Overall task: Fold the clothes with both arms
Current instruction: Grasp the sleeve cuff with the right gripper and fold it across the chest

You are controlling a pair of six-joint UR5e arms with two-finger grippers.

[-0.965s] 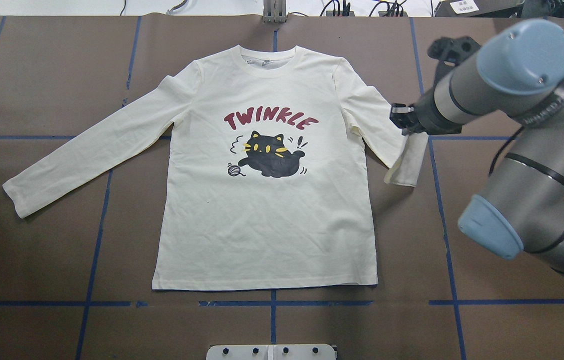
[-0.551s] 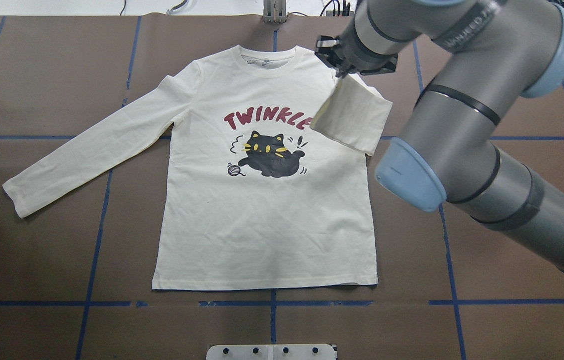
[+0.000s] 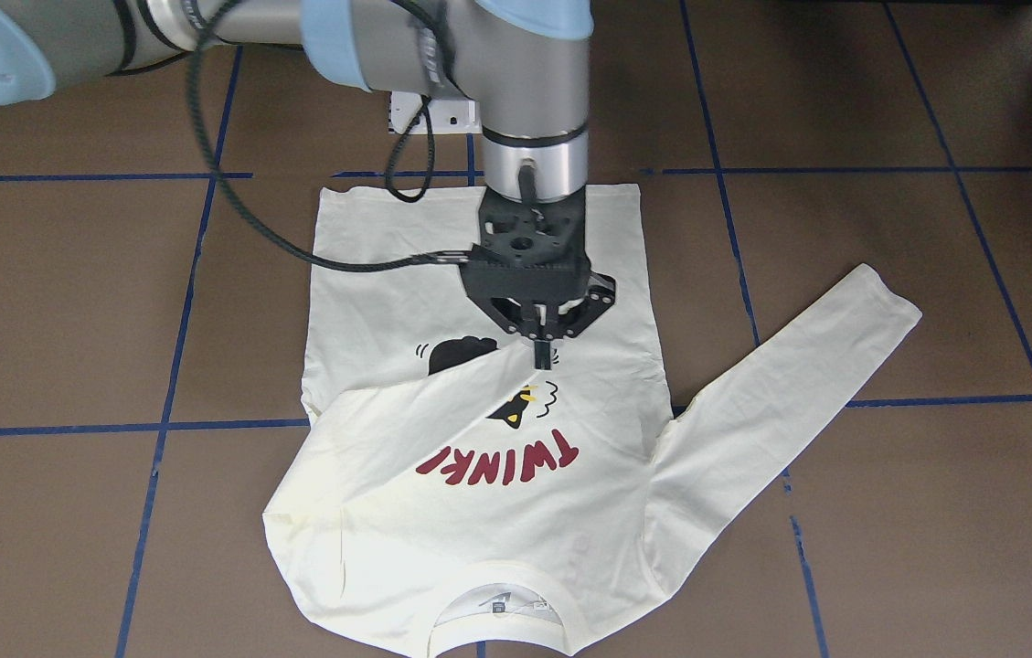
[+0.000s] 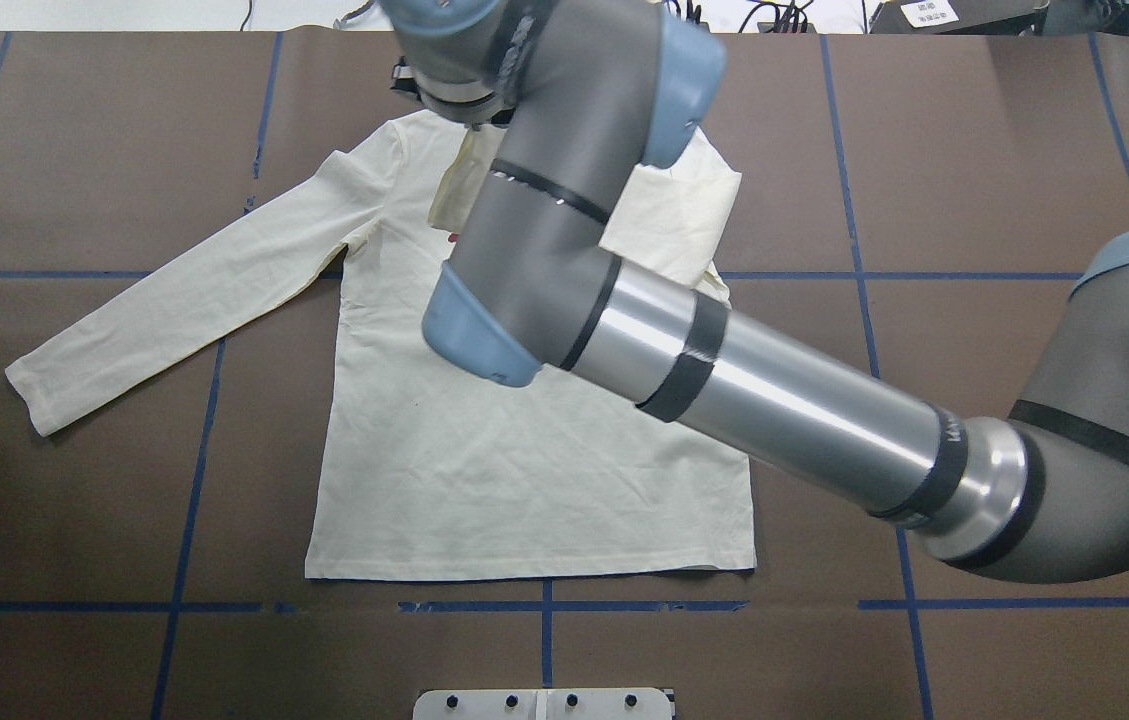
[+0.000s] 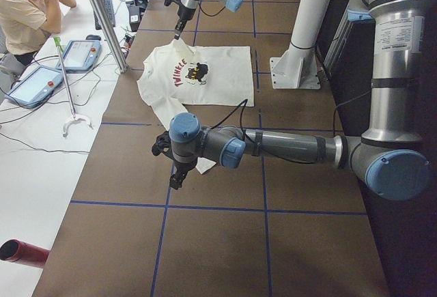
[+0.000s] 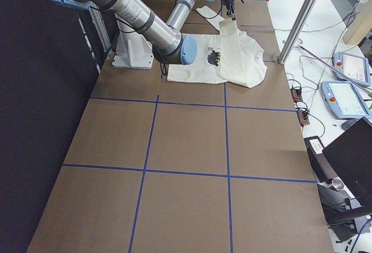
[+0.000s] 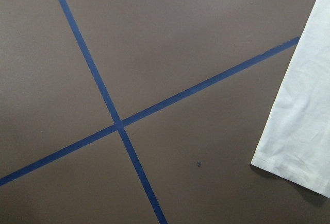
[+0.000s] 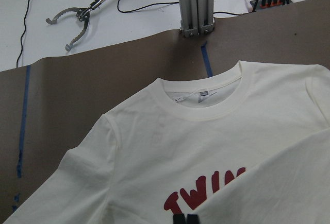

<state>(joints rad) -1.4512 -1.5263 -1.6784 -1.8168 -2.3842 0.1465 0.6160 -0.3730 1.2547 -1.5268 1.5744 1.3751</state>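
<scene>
Evidently the first sleeve-fold — right gripper pinches the sleeve over the T-shirt; next, lower it further across the chest and release.

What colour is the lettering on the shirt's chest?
Dark red lettering, clearest in the exterior front-facing view.

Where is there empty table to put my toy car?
Bare brown table lies between the hem of the cream long-sleeved T-shirt and the robot, along the blue tape line. The far right corner is bare too. Crowded: the shirt's chest, where the right gripper pinches a sleeve.
</scene>
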